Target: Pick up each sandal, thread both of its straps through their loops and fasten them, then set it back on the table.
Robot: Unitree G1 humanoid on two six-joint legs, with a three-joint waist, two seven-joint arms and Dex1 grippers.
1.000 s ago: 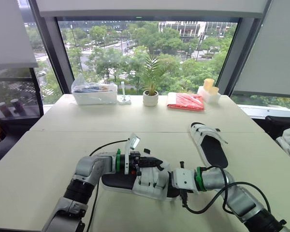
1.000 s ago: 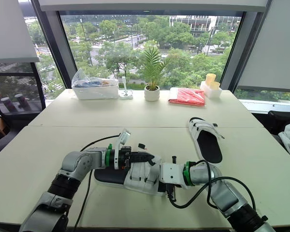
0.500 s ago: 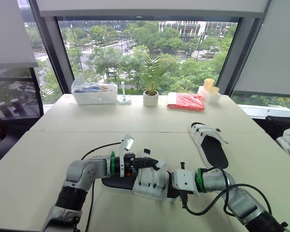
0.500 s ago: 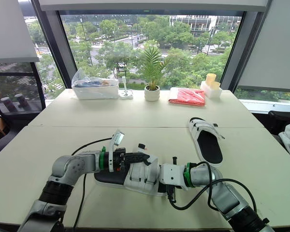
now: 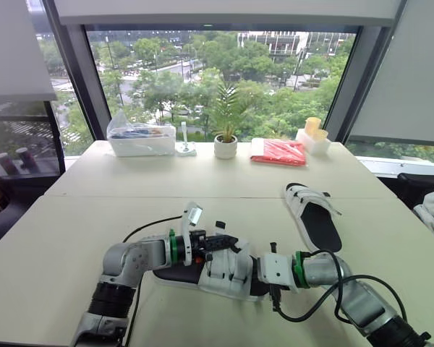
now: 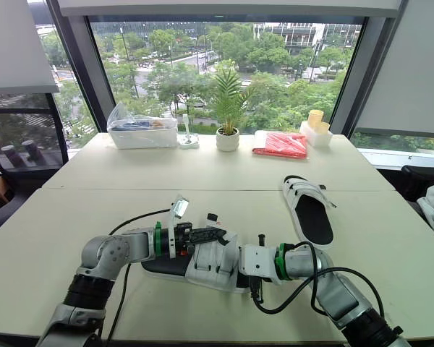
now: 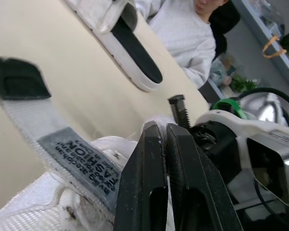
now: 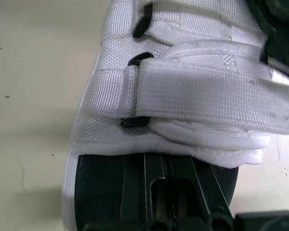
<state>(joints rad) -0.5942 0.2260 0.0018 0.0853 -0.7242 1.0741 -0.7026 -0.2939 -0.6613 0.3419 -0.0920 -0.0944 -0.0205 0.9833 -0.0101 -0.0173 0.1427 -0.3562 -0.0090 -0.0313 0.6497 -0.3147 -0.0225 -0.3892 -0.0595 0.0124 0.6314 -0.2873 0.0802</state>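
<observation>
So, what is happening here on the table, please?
The robot is working on a white sandal lying near the front of the table. Its left gripper, fingers shut, is at a loose strap with a black tip; whether it pinches the strap I cannot tell. The right gripper, also shut, lies on the black footbed. A second sandal lies further back on the right.

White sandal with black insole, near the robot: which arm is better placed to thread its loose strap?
Left. The left gripper lies beside the loose white woven strap with the grey label, fingers shut. The right gripper rests at the white sandal's black insole end, likely steadying it.
</observation>
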